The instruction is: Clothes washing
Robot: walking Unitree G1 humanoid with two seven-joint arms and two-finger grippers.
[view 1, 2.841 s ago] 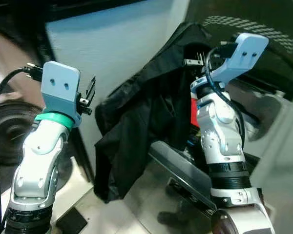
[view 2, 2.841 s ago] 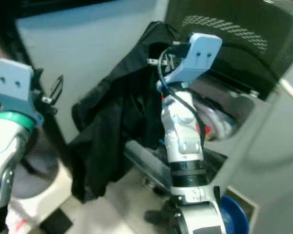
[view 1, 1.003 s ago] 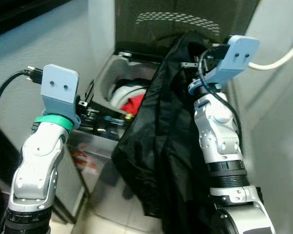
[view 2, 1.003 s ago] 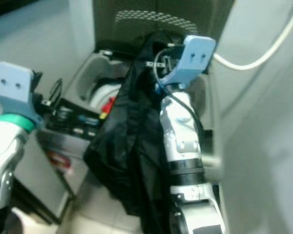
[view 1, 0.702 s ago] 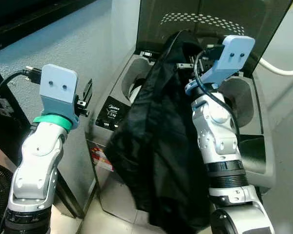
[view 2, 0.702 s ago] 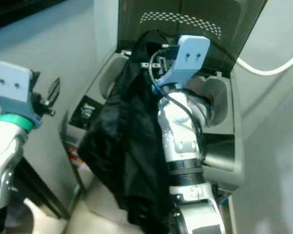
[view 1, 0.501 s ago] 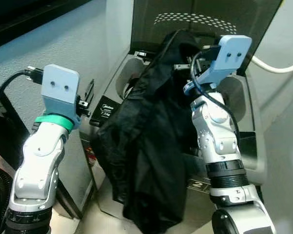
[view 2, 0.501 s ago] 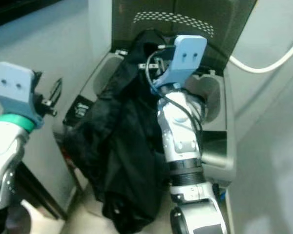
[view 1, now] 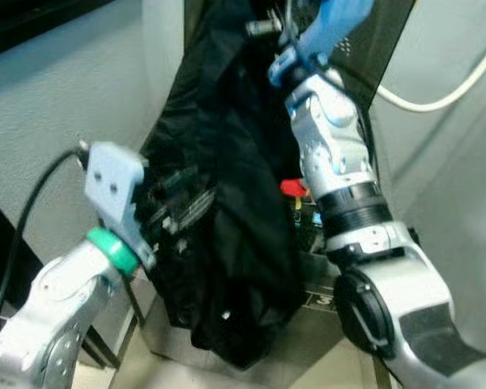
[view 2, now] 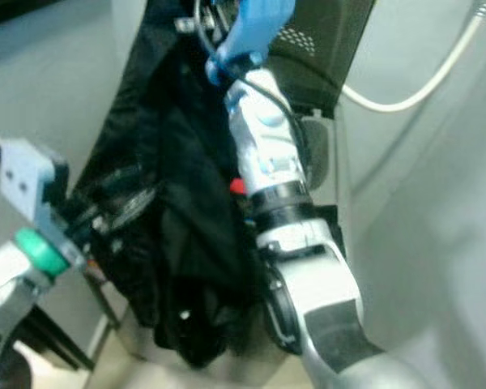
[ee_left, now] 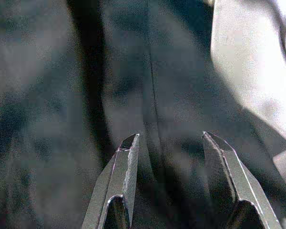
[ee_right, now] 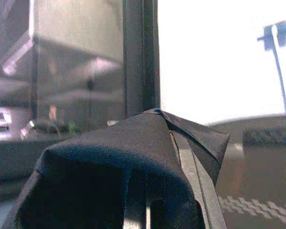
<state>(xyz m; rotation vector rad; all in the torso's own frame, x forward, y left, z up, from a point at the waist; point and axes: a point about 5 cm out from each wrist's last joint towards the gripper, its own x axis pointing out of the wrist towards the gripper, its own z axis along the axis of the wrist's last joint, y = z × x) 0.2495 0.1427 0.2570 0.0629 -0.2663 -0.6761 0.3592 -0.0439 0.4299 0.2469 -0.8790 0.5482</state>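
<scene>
Grey walls frame a top-loading washing machine (view 1: 324, 320) with its dark lid (view 2: 328, 49) raised. I see my right gripper (ee_right: 148, 191) lifted high, clamped on a black garment (view 1: 227, 203) that hangs long down the machine's front, beside the opening. My left gripper (ee_left: 169, 157) sits against the cloth, fingers (ee_left: 126, 164) spread and holding nothing. My worry: the trailing hem may snag the rim or spill outside the tub if I lower it now. My left wrist view shows that open gap clearly; the blurred head views do not. A white hose (view 1: 437, 85) crosses the wall.
</scene>
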